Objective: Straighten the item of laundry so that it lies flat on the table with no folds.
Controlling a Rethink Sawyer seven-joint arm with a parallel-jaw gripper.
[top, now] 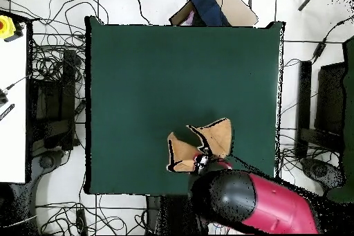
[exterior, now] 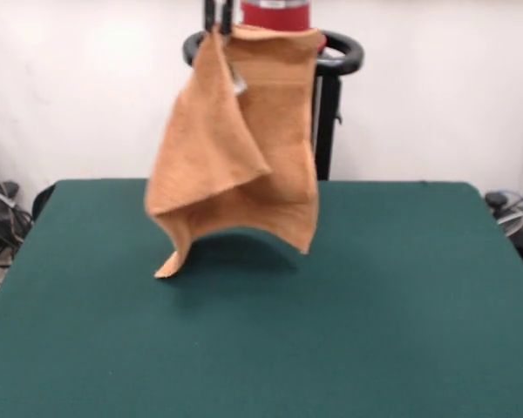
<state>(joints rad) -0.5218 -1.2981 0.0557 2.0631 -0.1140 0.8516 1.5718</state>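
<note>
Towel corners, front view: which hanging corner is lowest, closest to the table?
The pointed corner at picture left of the towel: it dips nearest the table. The picture-right corner hangs higher. The gripper pinches the top.

Two thin black prongs form the tool [exterior: 218, 16], set just beside a glossy red cylindrical arm segment [exterior: 276, 13]. From overhead, the arm's casing behind the tool swells into a rounded black joint [top: 222, 197] that gives way to a broad, shiny crimson shell [top: 283, 209] with a smooth, bulbous outline.
</note>
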